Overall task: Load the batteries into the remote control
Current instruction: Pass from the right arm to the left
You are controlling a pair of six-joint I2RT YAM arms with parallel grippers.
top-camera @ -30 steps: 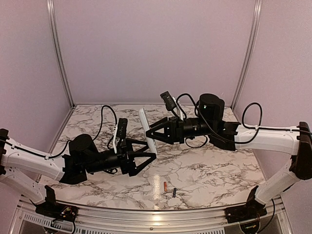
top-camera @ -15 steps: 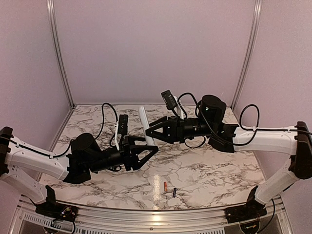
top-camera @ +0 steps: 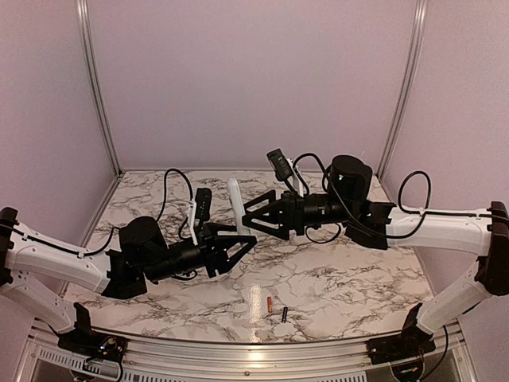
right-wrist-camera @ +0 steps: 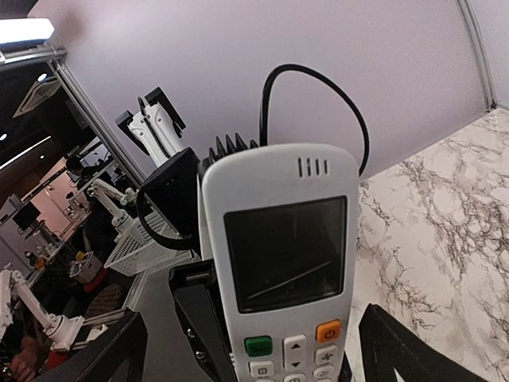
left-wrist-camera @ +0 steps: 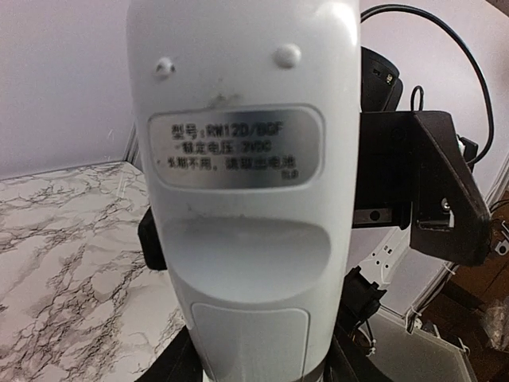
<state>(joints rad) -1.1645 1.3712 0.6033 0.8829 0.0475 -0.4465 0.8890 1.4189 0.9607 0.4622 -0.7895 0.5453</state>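
Left pincer [top-camera: 242, 250] clamped, right pincer [top-camera: 248, 223] spread wide, the two facing tip to tip

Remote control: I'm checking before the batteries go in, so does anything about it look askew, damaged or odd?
Nothing stands out. The remote control stands upright above the table, gripped at its lower end by the left pincer, with the right pincer open around it. The orange battery and black battery lie loose near the front edge.
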